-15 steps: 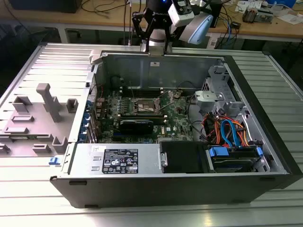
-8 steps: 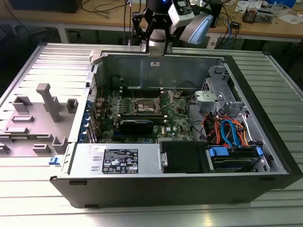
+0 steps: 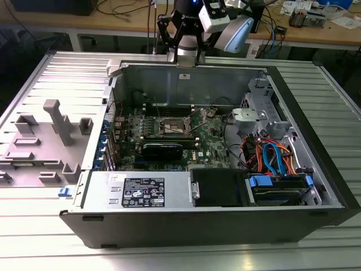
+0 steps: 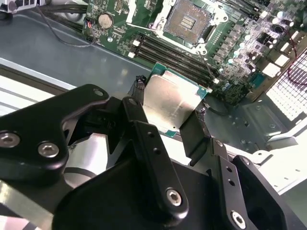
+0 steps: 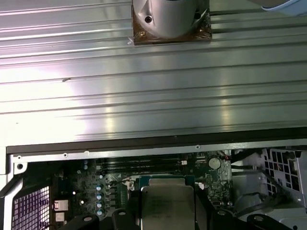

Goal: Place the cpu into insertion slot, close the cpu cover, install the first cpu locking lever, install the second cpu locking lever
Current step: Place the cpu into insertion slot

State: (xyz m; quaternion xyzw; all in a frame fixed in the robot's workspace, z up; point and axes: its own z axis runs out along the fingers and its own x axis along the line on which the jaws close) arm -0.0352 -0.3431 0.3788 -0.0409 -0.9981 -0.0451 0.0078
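The black two-fingered tool (image 4: 168, 114) is closed on the cpu (image 4: 172, 96), a flat square chip with a pale silver-grey metal top and a green edge. One black finger (image 4: 137, 103) bears against one side of the chip and the other finger against the opposite side. In the first wrist view the cpu (image 5: 167, 203) sits between the same fingers of the tool (image 5: 167, 213), with its metal top facing the camera.

In the exterior view the tool (image 3: 183, 55) hangs over the far wall of the open black and grey computer case (image 3: 186, 79), which lies on its side on the ribbed silver metal desk (image 3: 67, 73).

The green motherboard (image 4: 240, 57) lies flat on the case floor. The insertion slot (image 4: 186, 20), a square socket with a dark centre and a silver rim, has its contact field exposed. The cpu is held in the air, apart from the slot. In the second wrist view it appears in front of the long black memory slots (image 4: 168, 52) at the board edge. A round silver coin cell (image 4: 105, 20) is mounted near a board corner.

In the exterior view the insertion slot (image 3: 172, 127) lies near the board's centre. Orange and blue cables (image 3: 271, 155) occupy the case at the exterior view's right. Grey plastic fixtures (image 3: 56, 127) stand on the desk at the exterior view's left.
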